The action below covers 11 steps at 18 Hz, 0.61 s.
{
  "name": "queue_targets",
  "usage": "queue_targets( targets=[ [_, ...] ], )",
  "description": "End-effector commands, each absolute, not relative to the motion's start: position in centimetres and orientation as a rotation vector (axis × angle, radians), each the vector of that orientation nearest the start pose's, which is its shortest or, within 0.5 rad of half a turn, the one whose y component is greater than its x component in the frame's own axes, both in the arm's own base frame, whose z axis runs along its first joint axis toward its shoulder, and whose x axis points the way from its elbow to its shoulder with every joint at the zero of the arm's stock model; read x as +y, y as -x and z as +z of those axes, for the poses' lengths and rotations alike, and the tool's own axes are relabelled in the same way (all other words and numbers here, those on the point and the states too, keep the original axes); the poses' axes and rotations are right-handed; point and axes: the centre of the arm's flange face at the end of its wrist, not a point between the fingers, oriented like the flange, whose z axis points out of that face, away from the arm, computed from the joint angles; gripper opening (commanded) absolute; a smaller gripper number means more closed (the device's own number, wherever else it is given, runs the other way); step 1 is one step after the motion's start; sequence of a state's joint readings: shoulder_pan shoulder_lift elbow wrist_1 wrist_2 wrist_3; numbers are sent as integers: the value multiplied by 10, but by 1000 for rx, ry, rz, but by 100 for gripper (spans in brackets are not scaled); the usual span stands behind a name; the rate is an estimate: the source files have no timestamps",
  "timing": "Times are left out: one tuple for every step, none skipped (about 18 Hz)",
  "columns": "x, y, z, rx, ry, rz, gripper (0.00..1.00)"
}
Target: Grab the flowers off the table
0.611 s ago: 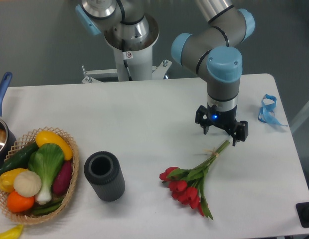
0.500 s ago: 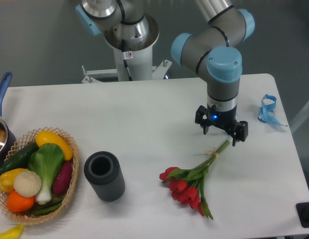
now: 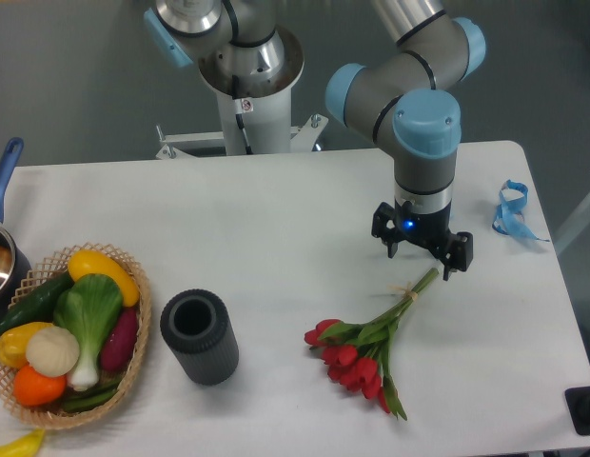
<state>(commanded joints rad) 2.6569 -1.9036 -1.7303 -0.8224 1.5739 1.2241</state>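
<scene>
The flowers (image 3: 363,350), red tulips with green leaves and long stems tied with pale string, lie flat on the white table (image 3: 276,219) at the front right, stems pointing up and to the right. My gripper (image 3: 421,262) hangs open just above the stem ends, its two black fingers spread to either side, with nothing between them.
A dark grey cylindrical cup (image 3: 200,335) stands left of the tulips. A wicker basket (image 3: 133,367) of vegetables sits at the front left, with a blue-handled pot (image 3: 2,238) behind it. A blue ribbon (image 3: 512,211) lies near the table's right edge.
The arm has hardly moved; the flowers have not moved.
</scene>
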Motion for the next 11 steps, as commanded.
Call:
queue_targets(
  targets=[
    [401,474,304,210,3011,362,100],
    [403,475,298,212,3012,357,100],
    [404,475,295,215,3014,351,100],
    [404,476,292,215,3018,346,100],
    [406,477,289,217,3021,340,100],
    [407,479,283,220,3025,330,100],
    [408,482,276,223,3030,317,100],
    [411,485,269,228,3034,305,100],
    [420,484,261,249,3036,294,100],
    [428,483,253,268,3041,277,100],
    [432,485,246,271,3044,267,100]
  ],
)
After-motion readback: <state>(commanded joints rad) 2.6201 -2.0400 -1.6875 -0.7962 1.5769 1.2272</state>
